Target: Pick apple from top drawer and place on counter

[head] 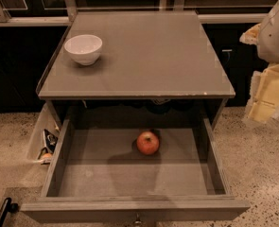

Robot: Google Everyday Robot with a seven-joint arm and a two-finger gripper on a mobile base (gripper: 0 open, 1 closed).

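Note:
The apple (148,143) is small, red with a yellowish blush, and sits on the grey floor of the top drawer (106,174), near the back and a little right of centre. The drawer is pulled fully open below the counter (143,56), a flat grey-brown top with a thin chipped front edge. My gripper (268,96) hangs at the right edge of the view, beside the counter's right front corner, above the floor and well apart from the apple. The white arm housing (276,30) is above it. The gripper holds nothing that I can see.
A white bowl (83,48) stands on the counter's back left. Dark cabinets run behind the counter. A side bin with small items (47,143) sits left of the drawer. A black handle (4,211) lies at the bottom left on the speckled floor (262,174).

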